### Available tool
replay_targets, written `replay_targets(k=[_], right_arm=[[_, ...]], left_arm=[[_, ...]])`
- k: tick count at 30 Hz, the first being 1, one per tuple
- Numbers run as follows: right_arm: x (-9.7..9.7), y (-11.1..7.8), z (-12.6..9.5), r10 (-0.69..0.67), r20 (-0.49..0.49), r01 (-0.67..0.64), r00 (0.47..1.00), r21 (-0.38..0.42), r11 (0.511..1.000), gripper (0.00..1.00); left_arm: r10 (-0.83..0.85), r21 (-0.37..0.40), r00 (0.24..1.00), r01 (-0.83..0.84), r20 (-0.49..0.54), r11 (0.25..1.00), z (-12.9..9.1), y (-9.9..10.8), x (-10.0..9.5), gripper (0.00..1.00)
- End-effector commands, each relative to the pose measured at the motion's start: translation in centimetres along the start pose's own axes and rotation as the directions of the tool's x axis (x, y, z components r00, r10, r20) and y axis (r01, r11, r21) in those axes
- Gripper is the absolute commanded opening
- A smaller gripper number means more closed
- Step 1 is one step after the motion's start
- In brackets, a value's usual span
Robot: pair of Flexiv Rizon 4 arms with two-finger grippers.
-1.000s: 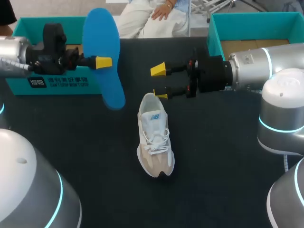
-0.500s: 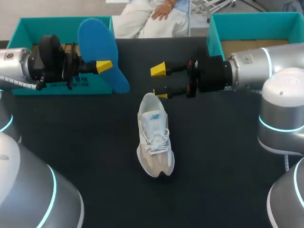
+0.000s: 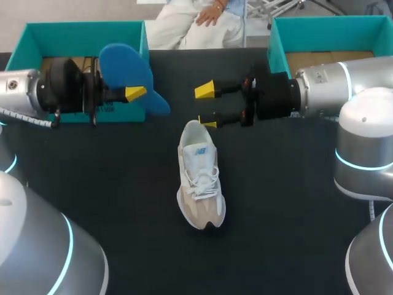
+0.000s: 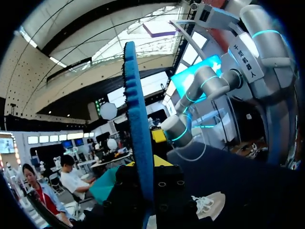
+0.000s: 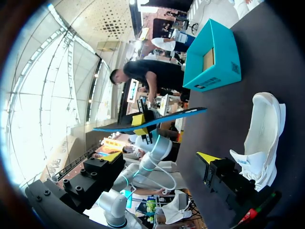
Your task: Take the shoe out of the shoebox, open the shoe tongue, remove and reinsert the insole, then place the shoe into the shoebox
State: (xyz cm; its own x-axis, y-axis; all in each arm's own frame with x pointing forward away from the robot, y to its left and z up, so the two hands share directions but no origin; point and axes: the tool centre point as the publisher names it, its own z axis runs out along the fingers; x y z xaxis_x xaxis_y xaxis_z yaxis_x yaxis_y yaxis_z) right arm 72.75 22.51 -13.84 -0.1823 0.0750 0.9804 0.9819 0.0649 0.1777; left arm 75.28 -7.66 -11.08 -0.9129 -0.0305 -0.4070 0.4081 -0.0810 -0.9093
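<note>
A white and beige shoe [image 3: 199, 178] lies on the black table, toe toward me. Its heel is just below my right gripper [image 3: 206, 106], which is open and holds nothing. My left gripper [image 3: 134, 94] is shut on a blue insole [image 3: 126, 70], held in the air in front of the left shoebox [image 3: 80, 26]. From the left wrist the insole [image 4: 138, 119] shows edge-on between the fingers, with the shoe [image 4: 209, 205] far beyond it. In the right wrist view the shoe [image 5: 262, 138] lies beside one yellow-tipped finger [image 5: 208, 157], and the insole [image 5: 152, 119] floats across the table.
A second teal shoebox [image 3: 331, 21] stands at the back right, behind my right arm. The left shoebox [image 5: 214, 52] also shows in the right wrist view. Bare black table [image 3: 92, 203] lies around the shoe.
My left arm has turned the insole from upright to a flatter tilt. The right arm and the shoe have not moved.
</note>
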Motion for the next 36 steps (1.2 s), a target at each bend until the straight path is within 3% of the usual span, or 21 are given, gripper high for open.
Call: replay_targets(k=[1,2,4,5,7,8,13,15,16,17,21,25,36], right_arm=[[0.0,0.0,0.3,0.001,0.004,-0.001,1.0,-0.002,1.0,1.0],[0.0,0.0,0.3,0.001,0.004,-0.001,1.0,-0.002,1.0,1.0],[0.0,0.0,0.3,0.001,0.004,-0.001,1.0,-0.002,1.0,1.0],[0.0,0.0,0.3,0.001,0.004,-0.001,1.0,-0.002,1.0,1.0],[0.0,0.0,0.3,0.001,0.004,-0.001,1.0,-0.002,1.0,1.0],[0.0,0.0,0.3,0.001,0.004,-0.001,1.0,-0.002,1.0,1.0],[0.0,0.0,0.3,0.001,0.004,-0.001,1.0,-0.002,1.0,1.0],[0.0,0.0,0.3,0.001,0.004,-0.001,1.0,-0.002,1.0,1.0],[0.0,0.0,0.3,0.001,0.004,-0.001,1.0,-0.002,1.0,1.0],[0.0,0.0,0.3,0.001,0.004,-0.001,1.0,-0.002,1.0,1.0],[0.0,0.0,0.3,0.001,0.004,-0.001,1.0,-0.002,1.0,1.0],[0.0,0.0,0.3,0.001,0.004,-0.001,1.0,-0.002,1.0,1.0],[0.0,0.0,0.3,0.001,0.004,-0.001,1.0,-0.002,1.0,1.0]], left_arm=[[0.525,0.019,0.85,-0.524,-0.055,0.851,-0.2,0.1,0.2,0.0],[0.55,0.019,0.834,-0.55,-0.035,0.835,-0.2,0.1,0.2,0.0],[0.676,-0.011,0.735,-0.677,-0.059,0.736,-0.2,0.4,0.3,0.0],[0.781,-0.03,0.617,-0.786,-0.094,0.617,-0.1,0.9,0.4,0.0],[0.818,-0.062,0.569,-0.822,-0.088,0.565,-0.1,1.1,0.3,0.0],[0.88,-0.05,0.461,-0.887,-0.116,0.458,-0.1,1.2,0.4,0.0],[0.969,-0.086,0.226,-0.972,-0.103,0.218,-0.1,1.2,0.4,0.0],[0.991,-0.101,0.085,-0.992,-0.105,0.075,-0.1,1.4,0.5,0.0],[0.993,-0.1,0.048,-0.994,-0.103,0.038,-0.1,1.5,0.5,0.0],[0.992,-0.098,-0.043,-0.994,-0.12,-0.055,-0.2,1.7,0.6,0.0],[0.962,-0.115,-0.244,-0.96,-0.119,-0.257,-0.3,1.7,0.8,0.0],[0.926,-0.155,-0.355,-0.915,-0.127,-0.372,-0.6,1.4,0.5,0.0],[0.928,-0.177,-0.348,-0.913,-0.131,-0.368,-0.7,1.5,0.3,0.0]])
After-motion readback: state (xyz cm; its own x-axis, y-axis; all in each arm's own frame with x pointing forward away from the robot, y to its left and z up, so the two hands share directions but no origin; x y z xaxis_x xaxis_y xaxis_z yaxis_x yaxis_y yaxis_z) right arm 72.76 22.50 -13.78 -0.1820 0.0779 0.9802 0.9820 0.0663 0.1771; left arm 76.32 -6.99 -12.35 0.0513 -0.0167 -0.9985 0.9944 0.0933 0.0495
